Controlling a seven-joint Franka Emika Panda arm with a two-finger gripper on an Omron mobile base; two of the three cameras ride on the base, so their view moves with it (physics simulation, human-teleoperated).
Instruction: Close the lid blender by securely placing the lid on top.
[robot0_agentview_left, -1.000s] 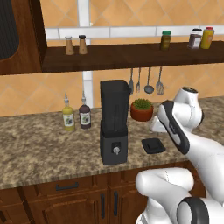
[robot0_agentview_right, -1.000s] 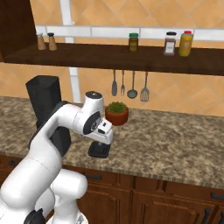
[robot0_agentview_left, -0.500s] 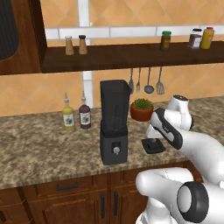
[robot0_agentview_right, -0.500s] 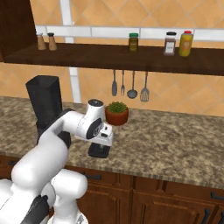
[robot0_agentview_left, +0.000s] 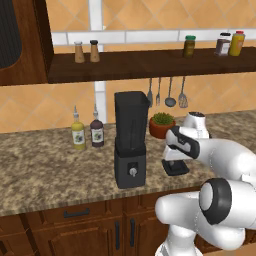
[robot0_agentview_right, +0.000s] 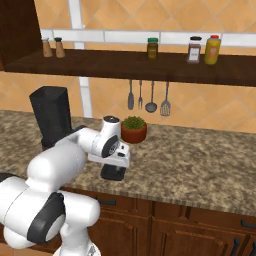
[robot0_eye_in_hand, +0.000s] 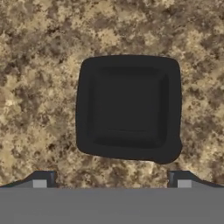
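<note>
Two fingers (robot0_eye_in_hand: 43, 178) of the gripper (robot0_eye_in_hand: 111, 179) stand wide apart, one on each side, w/ the lid (robot0_eye_in_hand: 127, 107) lying flat on the granite bench (robot0_eye_in_hand: 39, 65) right under them, not yet touched. From the room side, the hand hangs just over the lid (robot0_agentview_left: 175, 167), which sits on the bench (robot0_agentview_left: 45, 165) to the right of the blender (robot0_agentview_left: 130, 145), near but apart. Blender jar top is open, no lid on it. Small potted plant (robot0_agentview_left: 161, 124) stands behind, near the wall. Two sauce bottles (robot0_agentview_left: 87, 132) stand left of the blender.
</note>
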